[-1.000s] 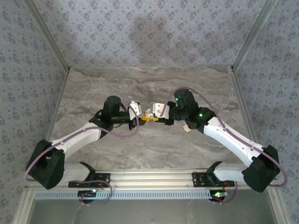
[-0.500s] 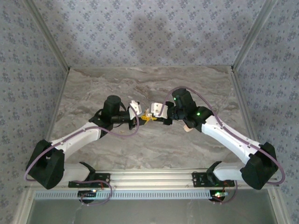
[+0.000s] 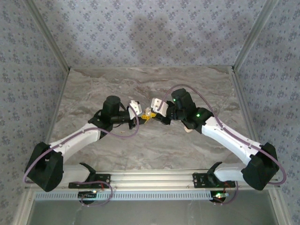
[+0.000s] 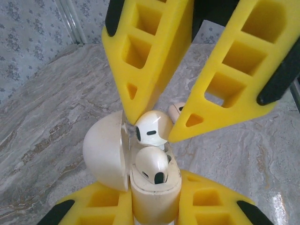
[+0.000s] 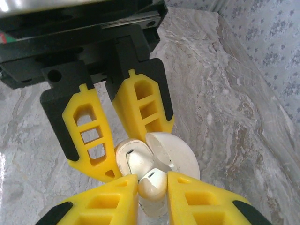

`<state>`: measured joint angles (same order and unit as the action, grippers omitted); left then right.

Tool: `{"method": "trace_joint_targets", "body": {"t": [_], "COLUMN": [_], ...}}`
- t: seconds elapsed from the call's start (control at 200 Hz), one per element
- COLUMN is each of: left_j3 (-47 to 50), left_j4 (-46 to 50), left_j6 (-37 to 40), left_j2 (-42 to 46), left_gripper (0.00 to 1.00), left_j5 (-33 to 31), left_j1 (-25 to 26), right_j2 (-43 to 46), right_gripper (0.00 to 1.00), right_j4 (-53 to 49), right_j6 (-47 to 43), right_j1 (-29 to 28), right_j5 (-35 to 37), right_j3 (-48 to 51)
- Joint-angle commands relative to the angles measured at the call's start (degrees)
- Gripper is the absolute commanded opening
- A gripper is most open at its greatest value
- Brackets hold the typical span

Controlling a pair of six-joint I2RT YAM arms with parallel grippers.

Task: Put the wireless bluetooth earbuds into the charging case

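Observation:
My left gripper (image 4: pixel 154 199) is shut on the body of the charging case (image 4: pixel 154 192), a cream hinged case held upright. Its domed lid (image 4: pixel 104 150) stands open to the left. One white earbud (image 4: pixel 152 165) sits in the case's near well. Directly above the case's far well is a second earbud (image 4: pixel 152 131), with my right gripper (image 4: pixel 158 124) shut on it and touching the case rim. In the right wrist view that gripper (image 5: pixel 153 180) pinches this earbud (image 5: pixel 157 183) over the open case (image 5: pixel 127 151). In the top view the grippers meet at mid-table (image 3: pixel 148 115).
A small peach-tan rounded object (image 3: pixel 188 129) lies on the marble table beneath my right forearm, also seen behind the fingers (image 4: pixel 176 110). Patterned walls enclose the table on three sides. Purple cables loop off both arms.
My right gripper has hardly shifted, its jaws narrowing on the earbud. The left arm has stayed put.

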<state>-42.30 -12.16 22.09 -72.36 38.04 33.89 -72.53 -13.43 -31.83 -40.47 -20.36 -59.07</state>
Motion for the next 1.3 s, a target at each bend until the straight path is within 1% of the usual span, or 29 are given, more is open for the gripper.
{"method": "trace_joint_targets", "body": {"t": [0.0,0.315,0.61,0.774,0.844,0.969,1.109,1.224,1.294], "left_j3": [-1.55,-0.44,0.12,0.20,0.20,0.29,0.38,0.38,0.35], "left_j4": [-2.32,-3.91,-4.67,-4.82,-4.87,-4.19,-3.74,-3.81,-3.78], "left_j6": [1.22,2.52,2.96,3.05,3.05,3.27,3.40,3.40,3.40], "left_j2": [2.08,3.97,5.15,5.38,5.38,5.26,4.71,4.36,4.25], "left_gripper": [0.17,0.17,0.17,0.17,0.17,0.17,0.17,0.17,0.17], "left_j5": [-0.56,-5.10,-7.01,-7.54,-7.54,-7.37,-7.19,-7.17,-7.26], "left_j1": [0.60,1.00,1.38,1.55,1.59,1.66,1.85,1.93,2.02], "right_j2": [0.64,0.81,1.32,1.95,2.45,4.07,6.48,7.88,8.26], "right_gripper": [0.23,0.22,0.22,0.23,0.27,0.39,0.49,0.59,0.64], "right_j4": [0.21,0.49,1.64,2.07,2.36,3.56,5.26,5.83,5.41], "right_j6": [6.59,17.95,30.52,37.20,39.24,40.86,41.98,43.39,45.41], "right_j1": [-0.79,-2.79,-5.05,-5.32,-5.32,-4.55,-2.78,-1.31,-0.27], "right_j5": [2.46,7.40,15.35,17.37,17.64,15.53,11.09,6.99,5.82], "right_j3": [0.62,0.86,1.40,1.76,1.81,1.83,2.11,2.16,1.86]}}
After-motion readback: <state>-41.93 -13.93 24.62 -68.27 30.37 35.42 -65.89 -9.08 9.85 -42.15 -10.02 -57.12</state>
